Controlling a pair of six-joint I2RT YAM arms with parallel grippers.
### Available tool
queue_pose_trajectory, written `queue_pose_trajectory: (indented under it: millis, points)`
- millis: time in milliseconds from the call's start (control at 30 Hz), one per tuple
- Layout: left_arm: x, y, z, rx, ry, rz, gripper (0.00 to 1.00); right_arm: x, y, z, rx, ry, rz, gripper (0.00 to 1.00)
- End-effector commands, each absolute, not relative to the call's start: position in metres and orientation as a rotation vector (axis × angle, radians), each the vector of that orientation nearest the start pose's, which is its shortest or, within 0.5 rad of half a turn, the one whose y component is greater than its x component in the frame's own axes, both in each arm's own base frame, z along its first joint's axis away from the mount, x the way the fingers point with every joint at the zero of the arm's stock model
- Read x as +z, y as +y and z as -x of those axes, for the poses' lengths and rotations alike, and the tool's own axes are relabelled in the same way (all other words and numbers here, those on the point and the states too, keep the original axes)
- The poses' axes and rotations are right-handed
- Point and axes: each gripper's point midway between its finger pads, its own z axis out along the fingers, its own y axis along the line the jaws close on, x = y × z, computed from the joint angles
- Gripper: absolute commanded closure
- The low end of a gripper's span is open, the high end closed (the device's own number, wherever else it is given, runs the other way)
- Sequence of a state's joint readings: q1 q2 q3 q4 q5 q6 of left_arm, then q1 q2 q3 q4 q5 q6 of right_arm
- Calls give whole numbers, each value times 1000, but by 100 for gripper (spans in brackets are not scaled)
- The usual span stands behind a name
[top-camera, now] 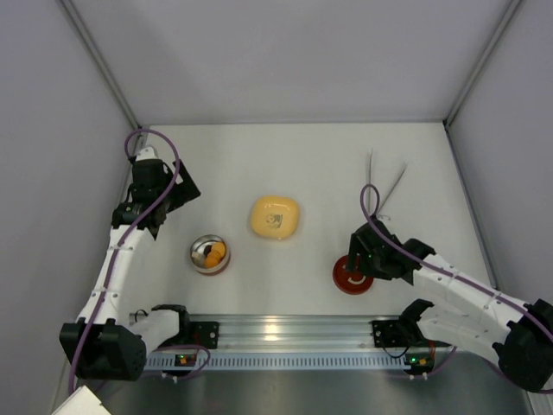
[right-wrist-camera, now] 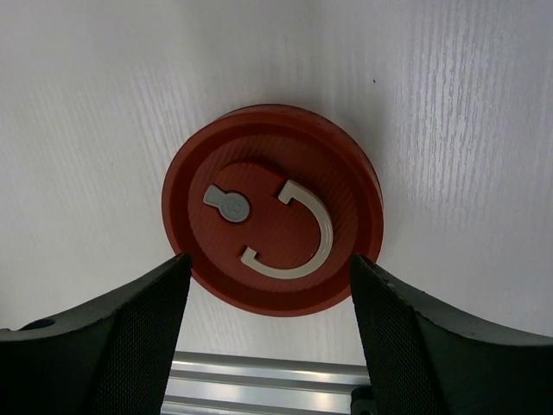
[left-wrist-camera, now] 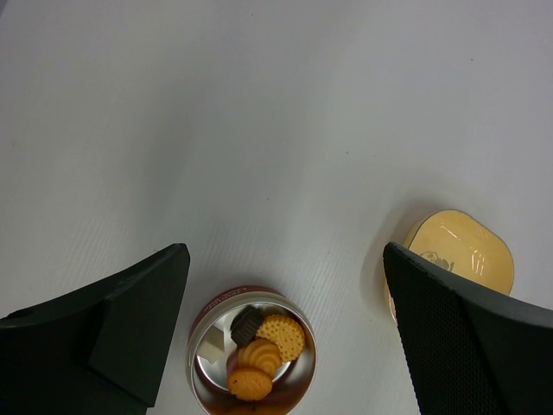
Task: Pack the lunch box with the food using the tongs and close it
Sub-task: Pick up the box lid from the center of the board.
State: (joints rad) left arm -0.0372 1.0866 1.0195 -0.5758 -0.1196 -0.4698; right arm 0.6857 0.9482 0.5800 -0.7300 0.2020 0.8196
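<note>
Item 1, nearest: red lid (right-wrist-camera: 272, 173) on the surface; right gripper (right-wrist-camera: 268, 258) jaws flank its rim, contact unclear. Centre them across the widest part before squeezing.
Item 2: lunch box (left-wrist-camera: 195, 350), uncovered, food (left-wrist-camera: 259, 350) inside, under left gripper (left-wrist-camera: 286, 251); jaws released, empty.
Item 3, farthest: tongs (top-camera: 392, 190), lying untouched.

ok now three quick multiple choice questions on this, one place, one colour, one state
1. Where are the tongs? A in the yellow dish B on the table beyond the right gripper C on the wall
2. What colour is the lid under that gripper? A blue B red C green
3. The lunch box is: A lidded B open, empty C open with food inside
B, they lie on bare table; B, red with a white mark; C, biscuits show inside.
</note>
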Motion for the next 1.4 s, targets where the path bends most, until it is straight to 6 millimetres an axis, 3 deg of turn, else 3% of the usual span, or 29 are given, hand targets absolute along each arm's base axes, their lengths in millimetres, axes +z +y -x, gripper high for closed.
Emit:
queue_pose_trajectory:
  millis: [0, 767, 1133, 1367]
  points:
    - [225, -8, -330, -166, 2079, 529, 1, 61, 142, -168, 332, 2608, -257, 28]
    - [223, -7, -330, -158, 2084, 531, 1, 26, 150, -165, 356, 2654, -279, 30]
    - [221, -7, -330, -157, 2088, 531, 1, 26, 150, -171, 346, 2639, -289, 45]
    - [221, -7, -330, -159, 2089, 531, 1, 36, 151, -179, 336, 2606, -292, 56]
